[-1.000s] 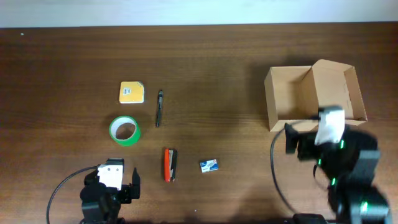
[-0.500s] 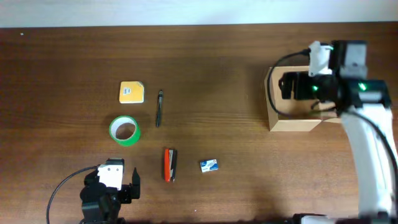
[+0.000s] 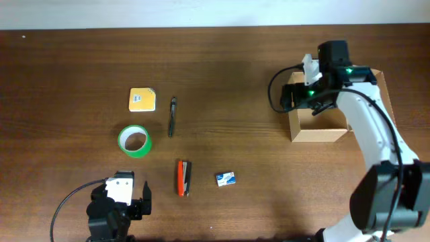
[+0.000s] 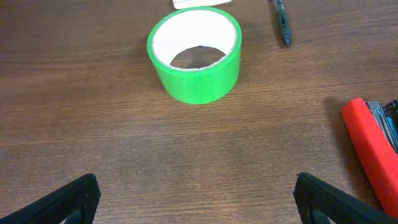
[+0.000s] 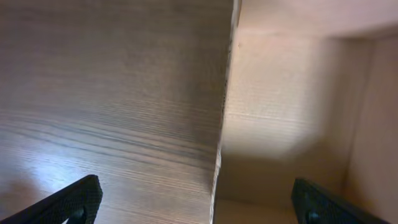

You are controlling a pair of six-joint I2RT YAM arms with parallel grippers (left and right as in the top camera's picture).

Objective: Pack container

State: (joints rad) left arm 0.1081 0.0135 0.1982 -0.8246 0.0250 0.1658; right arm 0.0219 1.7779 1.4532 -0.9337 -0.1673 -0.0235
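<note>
The container (image 3: 321, 132), a tan cardboard box with its lid up, stands at the right of the table. My right gripper (image 3: 290, 98) hovers open over the box's left wall. In the right wrist view that wall's top edge (image 5: 222, 124) runs between the fingers of the right gripper (image 5: 198, 200), with bare box floor to its right and nothing held. Low at the left, my left gripper (image 3: 121, 195) is open and empty. The left wrist view shows bare wood under the left gripper (image 4: 198, 200), short of a green tape roll (image 4: 194, 55).
Loose items lie left of centre: a yellow note pad (image 3: 142, 99), a pen (image 3: 172, 116), the green tape roll (image 3: 134, 141), a red stapler (image 3: 183, 177) and a small blue-and-white box (image 3: 226, 179). The stapler (image 4: 373, 152) and pen (image 4: 283, 22) also show in the left wrist view.
My right arm has swung from the table's front right up and leftward to the container's left wall. The left arm and the loose items have not moved.
</note>
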